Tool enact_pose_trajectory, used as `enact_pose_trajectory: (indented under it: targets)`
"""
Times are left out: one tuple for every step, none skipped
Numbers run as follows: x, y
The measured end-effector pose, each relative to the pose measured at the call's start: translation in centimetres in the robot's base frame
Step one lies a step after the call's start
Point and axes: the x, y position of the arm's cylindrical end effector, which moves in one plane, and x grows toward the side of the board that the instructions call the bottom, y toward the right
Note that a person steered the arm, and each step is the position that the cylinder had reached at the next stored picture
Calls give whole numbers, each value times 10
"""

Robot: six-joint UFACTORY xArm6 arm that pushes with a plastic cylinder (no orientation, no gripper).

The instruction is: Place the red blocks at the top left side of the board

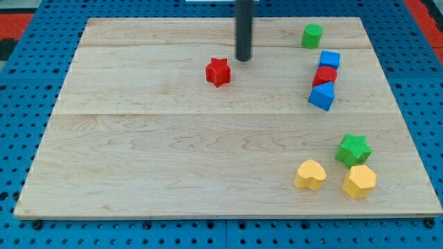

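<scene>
While my tip (243, 59) is set just beyond the red star block (218, 71) near the top edge, bare board (138, 138) is seen leftward; no fingers are fitted.

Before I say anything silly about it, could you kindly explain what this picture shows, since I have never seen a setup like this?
Gladly. There is one picture, from a single camera looking down at an angle on a wooden board that lies on a blue pegboard. The dark upright rod is the end of my robot arm. It has no hand and holds nothing; my tip only slides along the board and nudges blocks.

My tip stands near the view's top, just up and right of a red star block, with a small gap between them.

On the view's right, a green block sits alone. Below it, a blue block, a second red block and a blue wedge are bunched together. At the bottom right lie a green star, a yellow heart and a yellow block.
</scene>
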Motion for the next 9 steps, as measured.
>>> enact_pose_trajectory:
  targets:
    - [24, -17]
    - [22, -105]
    - [26, -103]
    - [65, -107]
    - [44, -181]
    - [-5, -261]
    - [-13, -273]
    - [16, -292]
    - [-22, -322]
